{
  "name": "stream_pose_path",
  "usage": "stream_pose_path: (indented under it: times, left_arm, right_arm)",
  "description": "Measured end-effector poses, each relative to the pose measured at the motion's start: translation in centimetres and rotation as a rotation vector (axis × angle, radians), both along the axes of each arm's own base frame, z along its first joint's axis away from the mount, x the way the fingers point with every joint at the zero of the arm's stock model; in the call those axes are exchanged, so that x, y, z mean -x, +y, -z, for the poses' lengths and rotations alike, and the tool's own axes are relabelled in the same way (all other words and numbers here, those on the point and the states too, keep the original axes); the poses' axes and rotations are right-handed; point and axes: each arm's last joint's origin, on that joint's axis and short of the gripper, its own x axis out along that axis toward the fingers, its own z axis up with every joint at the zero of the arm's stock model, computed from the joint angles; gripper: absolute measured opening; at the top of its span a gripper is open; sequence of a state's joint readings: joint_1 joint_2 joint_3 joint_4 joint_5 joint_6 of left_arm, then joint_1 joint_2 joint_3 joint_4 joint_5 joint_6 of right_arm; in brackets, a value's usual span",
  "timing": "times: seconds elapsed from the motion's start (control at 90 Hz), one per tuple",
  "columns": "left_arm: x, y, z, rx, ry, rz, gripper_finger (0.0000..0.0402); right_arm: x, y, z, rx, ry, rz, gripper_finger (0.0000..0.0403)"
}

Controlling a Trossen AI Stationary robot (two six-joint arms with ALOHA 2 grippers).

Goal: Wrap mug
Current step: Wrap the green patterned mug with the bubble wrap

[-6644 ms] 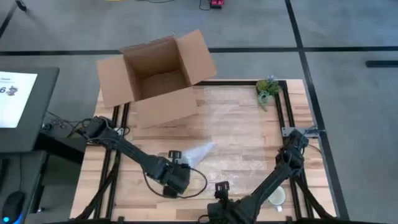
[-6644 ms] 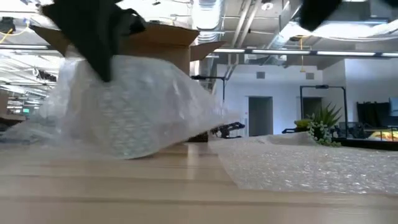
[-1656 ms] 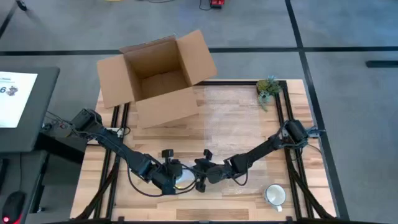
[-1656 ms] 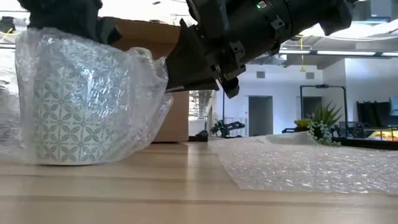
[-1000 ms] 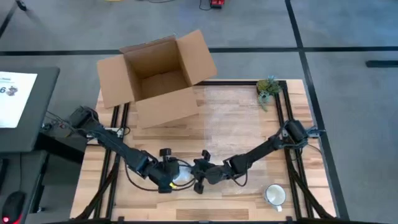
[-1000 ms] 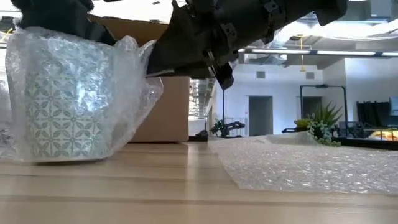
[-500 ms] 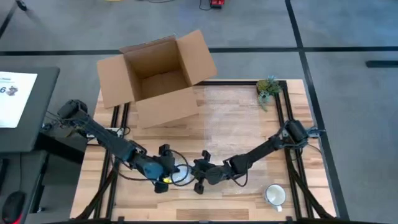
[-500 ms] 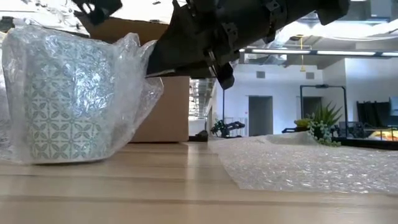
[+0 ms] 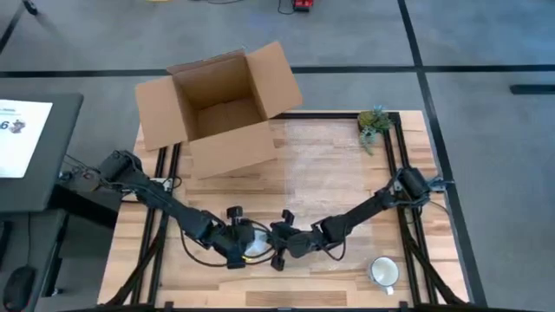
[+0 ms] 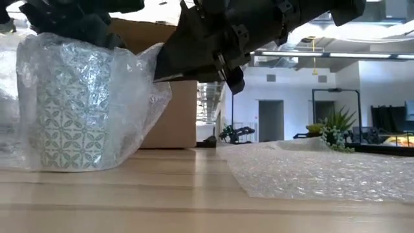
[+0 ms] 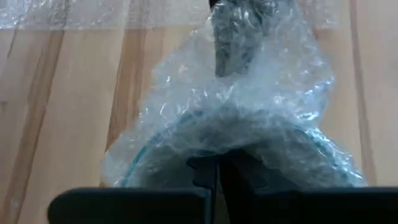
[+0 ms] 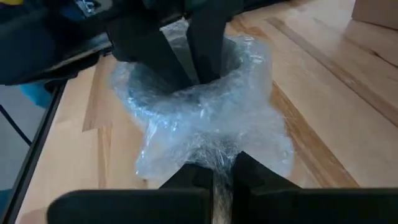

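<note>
**Op:** Since half a second ago, my left tool (image 9: 238, 243) has stayed over the mug (image 9: 252, 246). Seen from the low camera, the mug has shifted slightly to the right.

**Desk:** Where is the mug exactly?

**Op:** Lower middle of the high view, a little left of centre. It stands upright on the worktop (image 9: 329, 277) between my two tools. The low camera shows its green tile pattern through the bubble wrap (image 10: 139, 97) bunched around it.

**Desk:** And the left tool's state?

**Op:** Clenched, as far as I can see. On its own wrist camera the two fingers run almost together. From the right wrist camera I see their tips dipping into the mug's wrapped mouth.

**Desk:** Right side?

**Op:** My right tool (image 9: 274, 246) is just beside the mug, on its right in the high view. It is pinched on a gathered tail of the bubble wrap at the mug's side. The wrist camera shows that fold caught between its fingers (image 12: 186, 177).

**Desk:** Anything else on there?

**Op:** A loose bubble-wrap sheet (image 9: 325, 165) lies flat in the upper middle. An open cardboard box (image 9: 217, 108) stands at the upper left, and a small plant (image 9: 374, 122) at the upper right corner. A second, bare mug (image 9: 384, 272) stands at the lower right, well apart from the tools.
</note>
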State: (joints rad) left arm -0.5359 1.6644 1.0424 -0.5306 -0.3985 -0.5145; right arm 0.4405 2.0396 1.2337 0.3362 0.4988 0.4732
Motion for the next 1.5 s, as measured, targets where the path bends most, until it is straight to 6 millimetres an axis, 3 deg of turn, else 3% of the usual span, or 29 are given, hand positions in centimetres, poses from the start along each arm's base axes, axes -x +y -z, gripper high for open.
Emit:
stream_pose_path:
  times: [0.244,0.567,0.756,0.911,1.244,1.5]
  left_arm:
    - [0.3,0.2,-1.0,0.014,-0.021,0.04,0.0]
    - [3.0,1.4,-6.6,0.168,-0.143,0.044,0.0]
    - [3.7,1.9,-8.2,0.27,-0.203,-0.048,0.0]
    - [3.2,1.4,-7.2,0.245,-0.178,-0.043,0.0]
    - [0.8,0.5,-2.1,0.094,-0.063,-0.107,0.0]
    - [0.4,0.8,-1.3,0.046,-0.035,-0.078,0.0]
  right_arm:
    - [-0.1,0.3,-0.4,-0.021,-0.019,0.03,0.0001]
    - [-0.1,0.4,-0.5,-0.029,-0.028,0.058,0.0001]
    - [-0.1,0.4,-0.5,-0.03,-0.027,0.061,0.0001]
    - [0.0,0.4,-0.5,-0.027,-0.024,0.061,0.0001]
    - [0.1,0.6,-0.4,-0.023,-0.021,0.057,0.0001]
    - [0.3,1.1,-0.4,-0.014,-0.025,0.062,0.0001]
